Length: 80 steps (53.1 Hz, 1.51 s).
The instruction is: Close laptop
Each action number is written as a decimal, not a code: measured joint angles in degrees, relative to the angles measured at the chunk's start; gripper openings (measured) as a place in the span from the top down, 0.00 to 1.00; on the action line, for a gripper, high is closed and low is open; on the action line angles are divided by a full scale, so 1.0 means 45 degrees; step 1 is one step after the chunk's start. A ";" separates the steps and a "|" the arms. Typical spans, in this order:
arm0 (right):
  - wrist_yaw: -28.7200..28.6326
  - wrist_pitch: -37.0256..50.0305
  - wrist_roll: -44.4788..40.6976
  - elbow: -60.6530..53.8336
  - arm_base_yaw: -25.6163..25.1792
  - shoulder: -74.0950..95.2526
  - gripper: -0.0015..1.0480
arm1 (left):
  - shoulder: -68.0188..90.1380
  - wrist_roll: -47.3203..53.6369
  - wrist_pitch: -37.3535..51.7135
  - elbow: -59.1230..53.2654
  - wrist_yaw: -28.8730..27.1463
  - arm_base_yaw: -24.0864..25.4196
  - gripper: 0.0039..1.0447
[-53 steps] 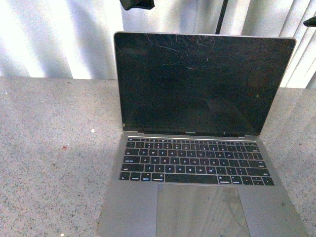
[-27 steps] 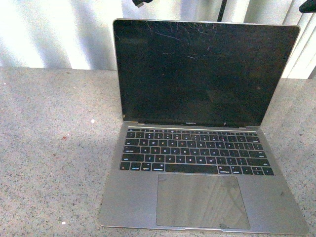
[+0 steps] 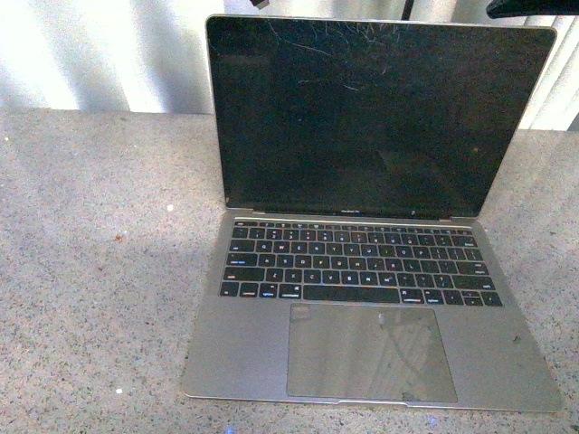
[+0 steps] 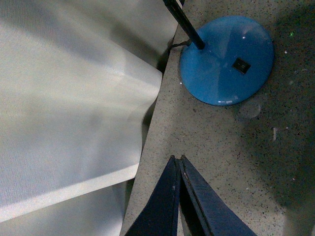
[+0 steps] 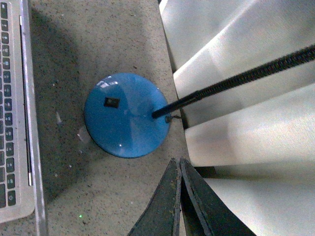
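The slim metal laptop (image 3: 371,212) stands open on a speckled stone table (image 3: 99,271), its glossy screen scratched. The left gripper (image 4: 179,161) and the right gripper (image 5: 179,163) each have tapered fingers pressed together, holding nothing.

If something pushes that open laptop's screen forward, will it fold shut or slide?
Likely folds: the screen stands upright, hinged behind the keyboard. The laptop looks like thin, rigid metal, so little flex. It might skid slightly on the flat table.

The silver-grey laptop (image 3: 362,262) stands open on the speckled tabletop (image 3: 90,271). Its scratched black screen (image 3: 371,117) rises at 12 o'clock, with the trackpad (image 3: 371,353) at 6.
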 joint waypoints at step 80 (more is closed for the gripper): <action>0.0729 -0.5202 -0.1719 -0.0223 0.1190 -0.0539 0.97 | -0.0719 0.1681 -0.2370 -0.1481 0.0850 -0.0646 0.97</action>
